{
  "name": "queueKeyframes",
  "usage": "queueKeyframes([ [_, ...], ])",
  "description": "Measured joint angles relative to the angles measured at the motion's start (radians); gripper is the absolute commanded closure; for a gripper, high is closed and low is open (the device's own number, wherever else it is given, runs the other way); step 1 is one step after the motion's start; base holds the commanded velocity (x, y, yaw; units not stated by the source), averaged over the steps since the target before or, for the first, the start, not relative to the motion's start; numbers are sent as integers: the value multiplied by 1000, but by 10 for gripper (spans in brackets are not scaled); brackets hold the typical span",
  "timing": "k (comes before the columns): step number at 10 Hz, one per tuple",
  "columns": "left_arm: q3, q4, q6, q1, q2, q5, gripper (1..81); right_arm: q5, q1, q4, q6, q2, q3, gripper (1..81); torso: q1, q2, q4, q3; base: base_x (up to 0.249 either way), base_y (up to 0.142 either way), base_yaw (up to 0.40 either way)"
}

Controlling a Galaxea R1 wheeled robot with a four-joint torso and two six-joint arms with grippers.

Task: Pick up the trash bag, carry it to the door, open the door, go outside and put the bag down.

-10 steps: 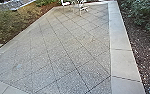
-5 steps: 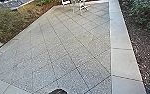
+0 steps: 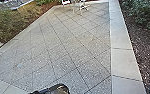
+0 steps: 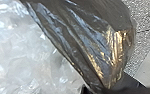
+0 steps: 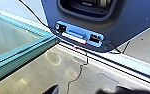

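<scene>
From my seat at the controls I look out over a speckled grey paved yard (image 3: 73,45), with a pale concrete border (image 3: 122,60) along one side and white metal chairs (image 3: 83,8) at the far end. The trash bag, a glossy black plastic sack (image 4: 91,37), fills much of the left wrist view, over the paving and beside some crinkled clear plastic (image 4: 21,50). Its folds run together close to the left hand (image 4: 103,89), but I cannot tell whether that hand is pinching it. My right hand (image 5: 88,89) is spread, with nothing in its grasp, above the floor by a green-edged glass panel (image 5: 13,42) and a metal threshold strip (image 5: 111,62).

I judge this to be the outdoor end of the job, with the bag yet to be set down. To do it well, I want the left arm low and slow, the sack clear of the glass edge and of my own base (image 5: 131,22), and the paving bearing its full weight before I let go. Thin plastic may snag or cling, so I'd ease away straight rather than drag.

I can read no brand, label or writing on anything here.
</scene>
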Motion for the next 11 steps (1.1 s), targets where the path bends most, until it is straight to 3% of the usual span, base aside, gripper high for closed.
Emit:
queueKeyframes([
  [1,1,0,0,-4,10,8,10,0,0,0,0,0,0,10,0,0,0,0,0,0,0],
  [6,-1,1,1,3,26,31,10,0,-10,2,4,0,0,10,0,0,0,3,0,0,0],
  [8,-8,25,17,76,40,32,10,0,-10,2,4,0,0,10,0,1,-3,44,0,0,0],
  [9,-13,52,22,134,54,31,10,-11,-12,-1,2,-1,0,10,0,1,-14,69,0,0,0],
  [11,-38,122,28,268,107,4,10,-22,-23,-4,0,1,0,10,0,1,-64,121,0,0,0],
])
